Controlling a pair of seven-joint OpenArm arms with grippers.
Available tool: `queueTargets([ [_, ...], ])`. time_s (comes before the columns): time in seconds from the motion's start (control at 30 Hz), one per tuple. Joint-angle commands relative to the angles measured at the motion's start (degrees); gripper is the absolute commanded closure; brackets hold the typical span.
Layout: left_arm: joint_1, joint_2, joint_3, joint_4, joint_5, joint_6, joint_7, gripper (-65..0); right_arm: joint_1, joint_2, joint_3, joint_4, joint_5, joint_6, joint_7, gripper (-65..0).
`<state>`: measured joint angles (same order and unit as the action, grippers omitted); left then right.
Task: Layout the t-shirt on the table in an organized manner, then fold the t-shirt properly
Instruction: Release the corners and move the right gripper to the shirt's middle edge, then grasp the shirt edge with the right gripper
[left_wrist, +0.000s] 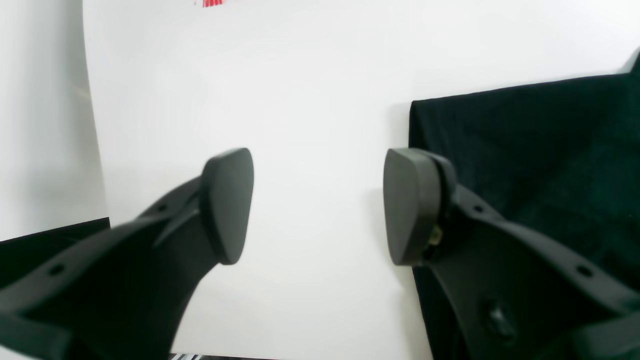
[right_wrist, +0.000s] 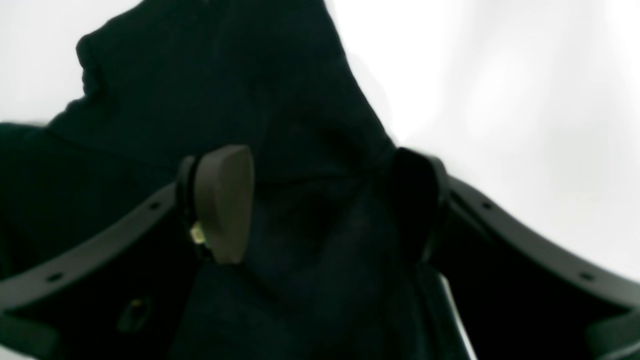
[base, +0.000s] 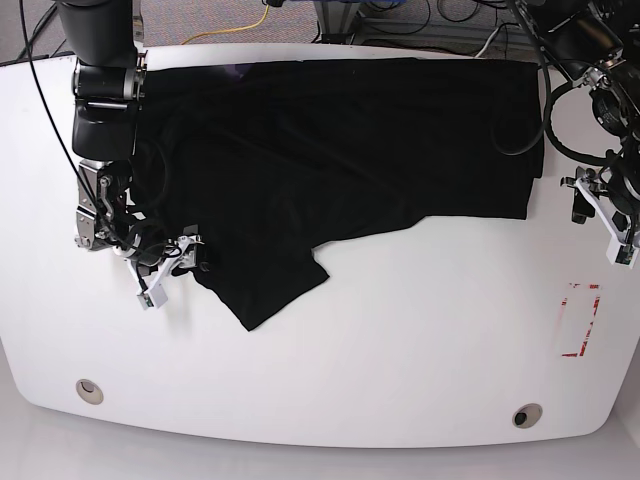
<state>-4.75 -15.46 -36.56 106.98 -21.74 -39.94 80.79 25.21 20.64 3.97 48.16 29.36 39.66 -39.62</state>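
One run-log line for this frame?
shirt: spread, sleeve out | left gripper: open, beside shirt edge | right gripper: open over sleeve | fold: not started

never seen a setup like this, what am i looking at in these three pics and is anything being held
This is a robot with two arms working at a white table. The base view looks down on the whole table from above. The other two pictures come from cameras mounted on each arm's wrist, so you see the gripper's two fingers up close.

A black t-shirt lies spread across the far part of the table, one sleeve sticking out toward the near edge. Red tape marks sit near one side.

The left gripper is open over bare table, just beside the shirt's edge, holding nothing. The right gripper is also open, with shirt fabric lying between its fingers, but it has not closed on it.
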Motion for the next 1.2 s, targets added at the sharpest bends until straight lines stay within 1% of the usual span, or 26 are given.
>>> queueTargets([
  [0.0, -0.83, -0.93, -0.24, 0.85, -0.37, -0.06, -0.79, -38.2, 1.47, 0.67, -0.58, -0.21, 0.57, 0.34, 1.33, -41.7],
  [0.1, -0.83, -0.93, -0.24, 0.85, -0.37, -0.06, -0.79, -38.2, 1.29, 0.67, -1.37, -0.21, 0.57, 0.34, 1.77, -41.7],
  [0.5, -0.83, -0.84, 0.03, 0.85, -0.46, -0.06, -0.79, -38.2, -0.11, 0.59, -1.02, 0.23, 1.01, 0.34, 1.59, -41.7],
  [0.63, -0.83, -0.84, 0.12, 0.85, -0.55, -0.06, -0.79, -38.2, -0.03, 1.03, -0.93, 1.03, 0.92, 0.34, 1.68, -41.7],
  [0.73, -0.83, -0.84, 0.12, 0.85, -0.55, -0.06, -0.79, -38.2, -0.29, 2.17, -0.93, 4.1, 0.66, 0.34, 1.59, -41.7],
  [0.9, -0.83, -0.84, 0.12, 0.85, -0.46, -0.06, -0.79, -38.2, -0.29, 2.96, -1.2, 7.88, 0.48, 0.34, 1.42, -41.7],
  [0.97, -0.83, -0.84, 0.12, 0.85, -0.46, -0.06, -0.79, -38.2, -0.29, 3.75, -1.37, 8.67, 0.48, 0.34, 1.42, -41.9],
  [1.17, -0.83, -0.84, 0.12, 0.85, -0.37, -0.06, -0.79, -38.2, -0.2, 4.37, -1.37, 8.67, 0.39, 0.34, 1.86, -42.2],
])
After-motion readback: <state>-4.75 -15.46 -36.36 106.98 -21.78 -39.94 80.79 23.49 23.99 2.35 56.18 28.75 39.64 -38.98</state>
